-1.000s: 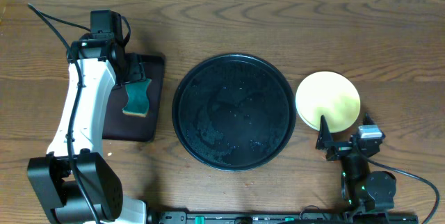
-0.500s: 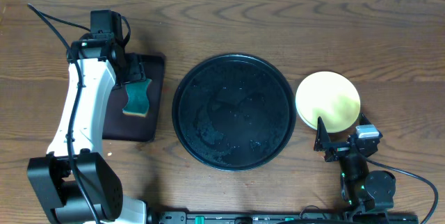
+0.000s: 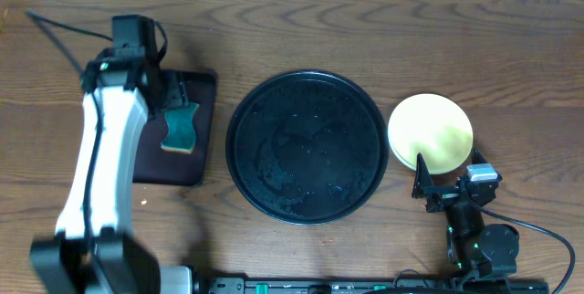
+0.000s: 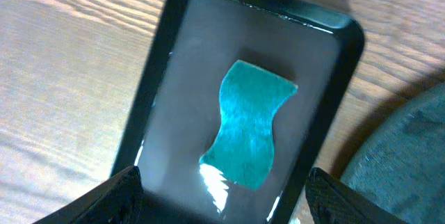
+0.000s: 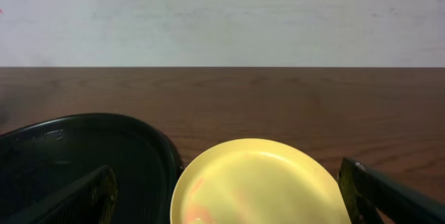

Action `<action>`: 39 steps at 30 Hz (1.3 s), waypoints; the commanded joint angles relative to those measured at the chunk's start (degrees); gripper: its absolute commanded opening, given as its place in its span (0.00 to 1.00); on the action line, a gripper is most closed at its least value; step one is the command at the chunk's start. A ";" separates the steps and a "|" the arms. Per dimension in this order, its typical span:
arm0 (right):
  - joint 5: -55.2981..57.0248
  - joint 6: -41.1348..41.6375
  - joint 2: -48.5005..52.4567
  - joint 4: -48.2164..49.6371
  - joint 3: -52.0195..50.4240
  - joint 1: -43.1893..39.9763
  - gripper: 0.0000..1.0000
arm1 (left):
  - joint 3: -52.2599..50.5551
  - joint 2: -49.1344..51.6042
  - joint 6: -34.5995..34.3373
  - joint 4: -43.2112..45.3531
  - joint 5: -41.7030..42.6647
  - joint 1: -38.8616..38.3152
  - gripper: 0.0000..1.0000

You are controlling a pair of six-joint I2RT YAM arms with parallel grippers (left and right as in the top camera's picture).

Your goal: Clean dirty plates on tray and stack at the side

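The round black tray (image 3: 306, 148) lies mid-table with no plates on it; it also shows in the right wrist view (image 5: 69, 154). A pale yellow plate (image 3: 431, 131) rests on the table just right of it, with a faint red smear at its near left (image 5: 261, 182). No mint-blue plates show. My right gripper (image 3: 449, 177) is open and empty, just in front of the yellow plate (image 5: 229, 210). My left gripper (image 3: 170, 102) is open and empty above a teal sponge (image 4: 250, 123).
The sponge (image 3: 181, 128) lies on a small dark rectangular tray (image 3: 196, 162) left of the round tray; this small tray also fills the left wrist view (image 4: 174, 78). A bare wooden table (image 3: 365, 29) surrounds everything.
My left arm has shifted slightly to the left over the sponge tray. My right gripper shifted a little to the left, then stayed still.
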 commanded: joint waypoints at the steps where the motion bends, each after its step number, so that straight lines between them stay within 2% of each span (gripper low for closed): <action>1: -0.46 0.61 -0.09 -0.22 -0.07 -0.50 0.99 | -2.49 -9.49 -0.31 -0.07 -1.79 0.02 0.76; 3: -0.46 0.61 -0.07 -0.24 -0.07 -0.50 0.99 | -5.51 -15.19 -0.33 2.12 -1.51 -0.09 0.76; 9: -0.44 0.61 0.09 -0.26 -0.07 -0.50 0.99 | -21.53 -36.00 -0.26 18.93 1.05 -0.17 0.75; 14: -0.44 0.61 0.13 -0.24 -0.07 -0.50 0.99 | -35.50 -51.56 0.42 29.00 3.39 -0.26 0.76; 20: -0.44 0.59 0.13 -0.26 -0.07 -0.50 0.99 | -51.65 -68.35 11.37 41.13 10.67 -2.80 0.75; 23: -0.44 0.61 0.13 -0.24 -0.07 -0.50 0.99 | -58.03 -74.88 15.21 43.36 12.20 -4.22 0.75; 26: -0.44 0.61 0.13 -0.24 -0.07 -0.50 0.99 | -62.93 -79.28 15.54 44.37 12.13 -4.98 0.76; 39: -0.44 0.59 0.17 -0.24 -0.07 -0.50 0.99 | -75.87 -88.35 17.97 45.44 11.93 -4.96 0.76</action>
